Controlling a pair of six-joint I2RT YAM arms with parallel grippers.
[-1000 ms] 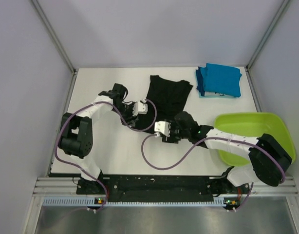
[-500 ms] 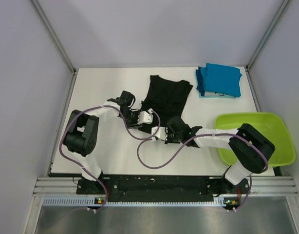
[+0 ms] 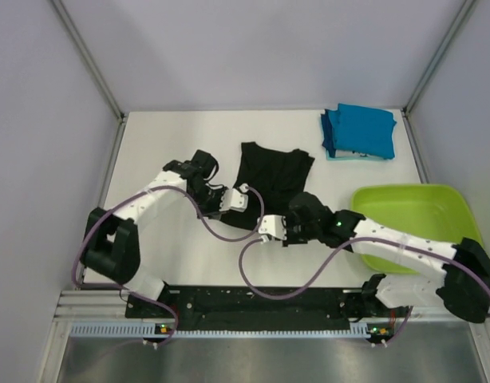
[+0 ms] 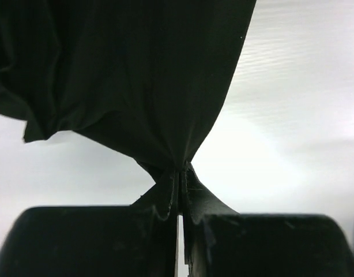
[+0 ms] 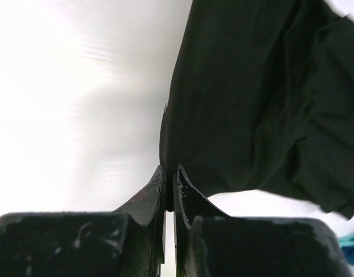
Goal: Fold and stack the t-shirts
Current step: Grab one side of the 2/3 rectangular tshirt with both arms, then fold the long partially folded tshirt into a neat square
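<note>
A: Where's the black cloth t-shirt (image 3: 274, 169)?

B: Mid-counter, rumpled, collar end toward the far wall. White counter (image 3: 165, 140) shows all round it. No print visible on the side facing up.

A: Left fingers (image 4: 163, 195)?

B: Clenched on the shirt. Wrist view: cloth gathers to a tight point right between the tips, folds fanning away from there. That's the near left corner of the hem.

A: Right fingers (image 5: 151, 195)?

B: Same, clamped tight on the black cloth, along an edge on the near right side. No gap between the tips beyond the cloth itself.

A: Hem lifted or lying flat?

B: Lifted.

A: The others?

B: Stack of teal-blue folded cloth t-shirts (image 3: 360, 132) in the far right corner, squared up, well apart from the black one. Neither arm is near it.

A: Anything else out?

B: Lime-green plastic tub (image 3: 405, 191) at the right edge, near of the stack. Right arm passes in front of it.
</note>
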